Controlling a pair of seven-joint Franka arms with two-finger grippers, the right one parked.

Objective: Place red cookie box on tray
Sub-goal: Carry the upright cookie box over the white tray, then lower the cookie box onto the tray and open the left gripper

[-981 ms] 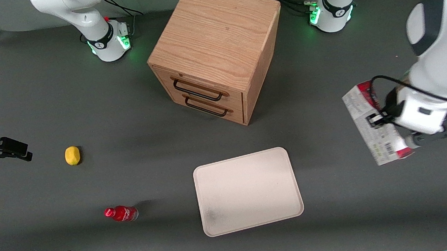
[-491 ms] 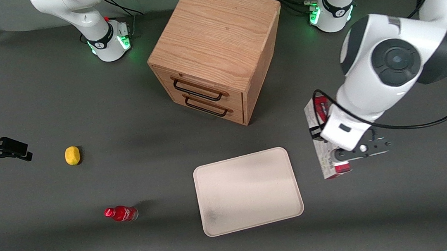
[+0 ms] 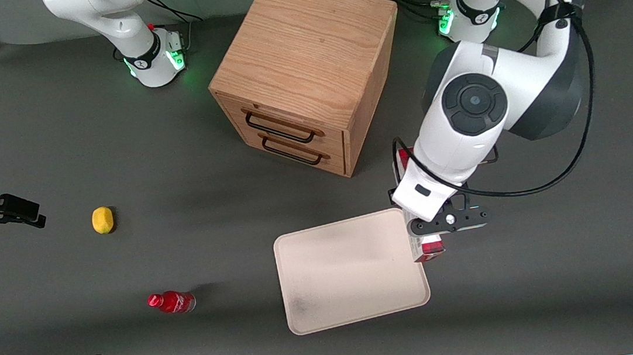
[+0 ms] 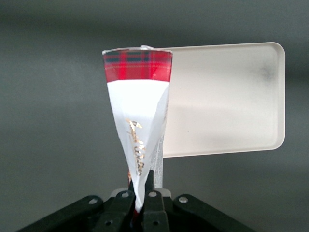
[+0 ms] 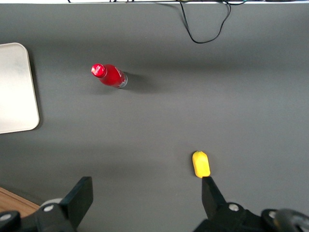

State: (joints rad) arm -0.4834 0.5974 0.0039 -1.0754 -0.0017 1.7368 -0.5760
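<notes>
Hand [image 4: 141, 193] is clamped on the red cookie box [image 4: 138, 121], pinching the carton across its thin dimension, box held clear of the counter [image 3: 115, 163]. In the wrist view the box runs straight out from between the fingers, tartan end cap farthest from the hand; its long axis is in line with the hand's reach. In the front view, only a red end of the box [image 3: 431, 246] pokes out below the wrist, sitting right at the rim of the tray [image 3: 350, 274] on the working arm's side. Key relation: the tray lies sideways from the hand, toward the parked arm's end of the counter. The box overlaps only the tray's edge, with most of the cream surface [image 4: 227, 96] off to one side of the carton. My read is carry phase, nearly done; the remaining move is a short sideways shift to bring the box just inside the tray's rim on the working arm's side, then lower and release. Risk: dropped now, it would land half on the rim and tip off. Wooden drawer cabinet [image 3: 305, 73] is close to the arm but not in the path. Small red bottle [image 3: 172, 302] and yellow item [image 3: 102, 219] are well apart from it, irrelevant.
</notes>
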